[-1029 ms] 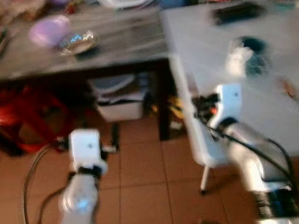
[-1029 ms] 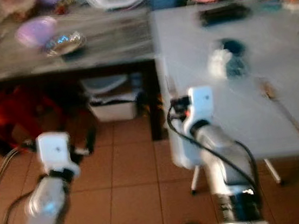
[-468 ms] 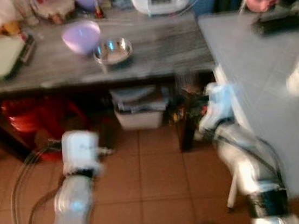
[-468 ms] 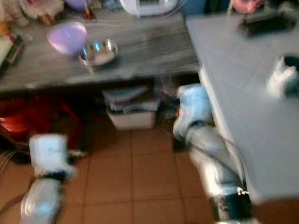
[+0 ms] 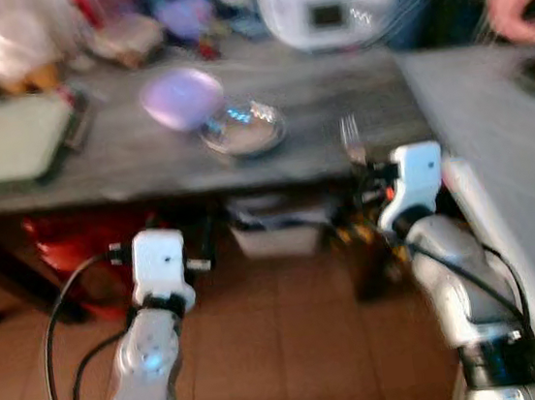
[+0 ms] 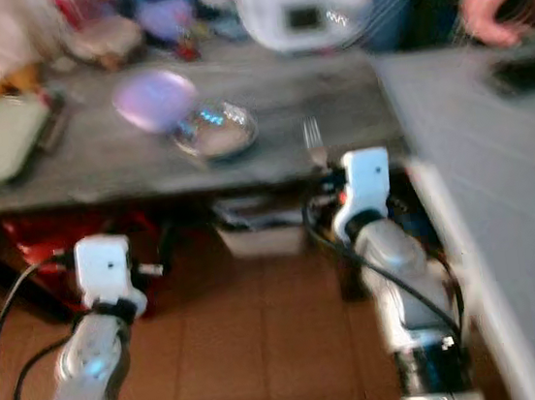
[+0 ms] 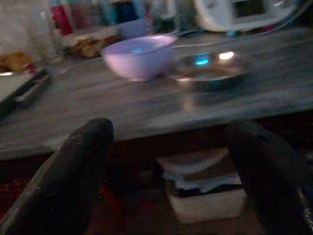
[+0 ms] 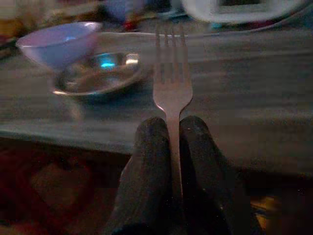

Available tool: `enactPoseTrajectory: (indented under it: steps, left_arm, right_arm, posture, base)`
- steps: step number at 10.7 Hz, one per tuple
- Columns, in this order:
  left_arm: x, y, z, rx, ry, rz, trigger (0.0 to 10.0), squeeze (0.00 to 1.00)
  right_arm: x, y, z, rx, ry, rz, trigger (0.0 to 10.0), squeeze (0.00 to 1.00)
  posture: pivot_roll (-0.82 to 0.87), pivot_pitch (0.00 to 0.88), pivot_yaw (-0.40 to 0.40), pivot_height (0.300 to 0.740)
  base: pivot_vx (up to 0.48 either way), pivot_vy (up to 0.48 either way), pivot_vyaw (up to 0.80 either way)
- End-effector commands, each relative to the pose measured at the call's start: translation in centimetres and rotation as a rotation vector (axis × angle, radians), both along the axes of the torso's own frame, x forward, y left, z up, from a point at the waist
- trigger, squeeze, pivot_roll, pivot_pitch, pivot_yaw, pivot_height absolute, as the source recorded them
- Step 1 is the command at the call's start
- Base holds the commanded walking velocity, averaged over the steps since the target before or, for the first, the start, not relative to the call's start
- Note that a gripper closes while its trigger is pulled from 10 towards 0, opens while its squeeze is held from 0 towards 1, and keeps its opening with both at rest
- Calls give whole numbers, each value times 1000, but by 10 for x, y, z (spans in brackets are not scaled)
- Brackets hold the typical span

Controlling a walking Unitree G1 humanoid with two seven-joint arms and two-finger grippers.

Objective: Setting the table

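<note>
Currently carrying a fork [image 8: 172, 73]: pinched upright by the handle in right gripper [image 8: 171, 128], tines up, just short of the grey counter [image 5: 146, 161]. Purple bowl [image 7: 138, 57] and steel dish [image 7: 208, 68] touching on counter. Left gripper [image 7: 171, 152] spread wide, holding nothing. Probably transit step; next needs placing fork on grey counter.

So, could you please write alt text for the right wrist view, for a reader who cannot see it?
The right pincer holds a fork upright, prongs up, before a grey counter. On the counter stand a lilac bowl and a shiny metal dish beside it.
</note>
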State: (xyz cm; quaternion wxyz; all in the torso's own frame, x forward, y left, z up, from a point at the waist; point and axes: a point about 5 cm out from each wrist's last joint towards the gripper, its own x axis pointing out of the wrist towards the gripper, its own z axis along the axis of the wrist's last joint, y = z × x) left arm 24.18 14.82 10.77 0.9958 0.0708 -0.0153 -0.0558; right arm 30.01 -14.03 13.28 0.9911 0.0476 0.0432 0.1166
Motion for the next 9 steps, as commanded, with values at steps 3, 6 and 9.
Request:
enactPoseTrajectory:
  steps: [3, 6, 9]
  left_arm:
    - [1, -5, 2, -39, -5, -14, 10000, 0]
    - [-4, -2, 1, -64, 1, -5, 10000, 0]
    - [-10, 1, 2, -66, 17, -1, 10000, 0]
  right_arm:
    - [7, -24, 0, -49, 3, -162, 0, 0]
    - [9, -40, -9, -53, 57, -263, 0, 0]
    - [25, -39, -9, -43, 96, -252, 0, 0]
  posture:
    - [-17, 67, 21, 740]
    - [-7, 76, 25, 740]
    - [5, 106, 34, 740]
  base:
    - [464, 0, 0]
    - [0, 0, 0]
    - [0, 0, 0]
